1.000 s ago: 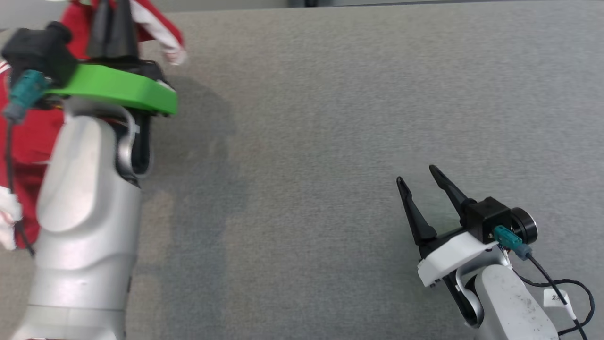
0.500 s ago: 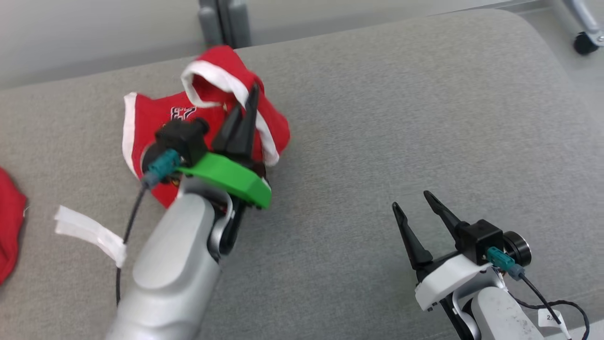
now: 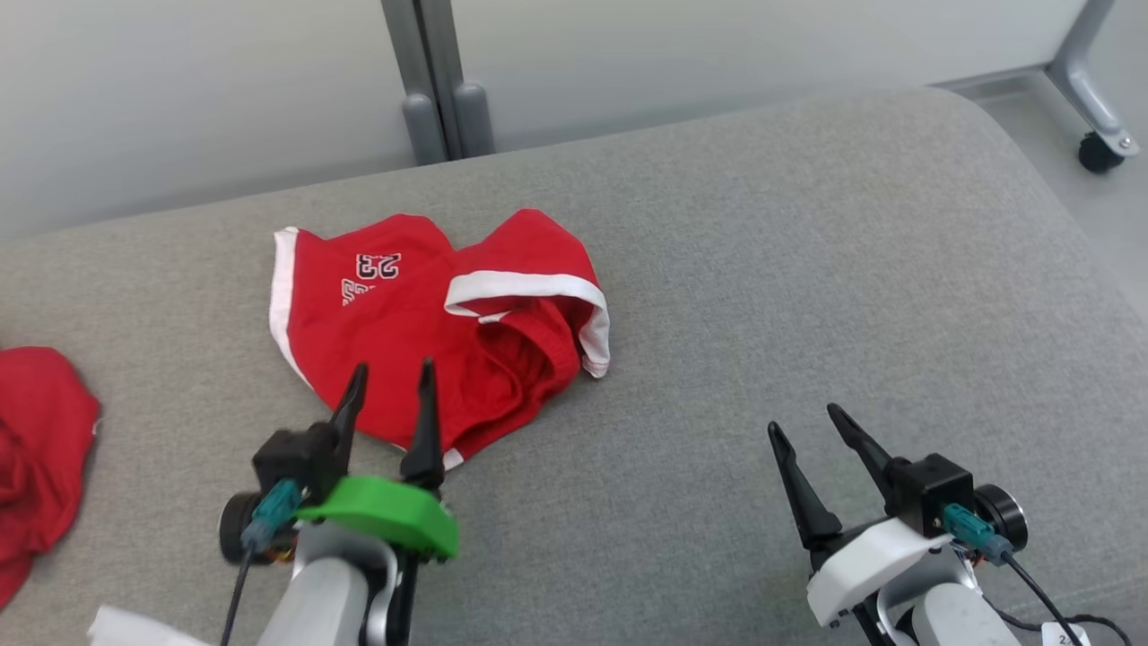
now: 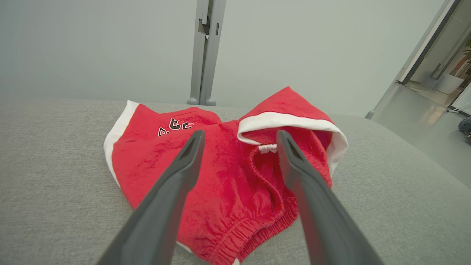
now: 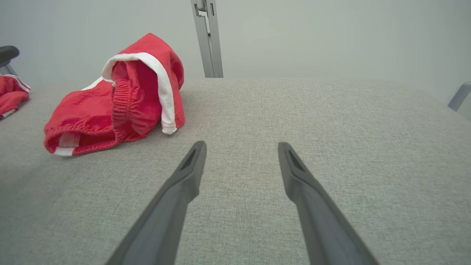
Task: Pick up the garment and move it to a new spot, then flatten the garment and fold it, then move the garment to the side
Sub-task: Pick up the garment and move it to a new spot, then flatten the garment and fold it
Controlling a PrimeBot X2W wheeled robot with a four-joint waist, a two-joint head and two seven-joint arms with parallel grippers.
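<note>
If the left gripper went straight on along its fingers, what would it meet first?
The red shorts: the open left gripper points at their elastic waistband on the grey cushion, though how close it is remains unclear.

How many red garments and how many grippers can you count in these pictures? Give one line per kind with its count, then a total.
Red garments: 2, the shorts and a second red garment at the left edge
Grippers: 2, the left gripper and the right gripper
Total: 4
</note>
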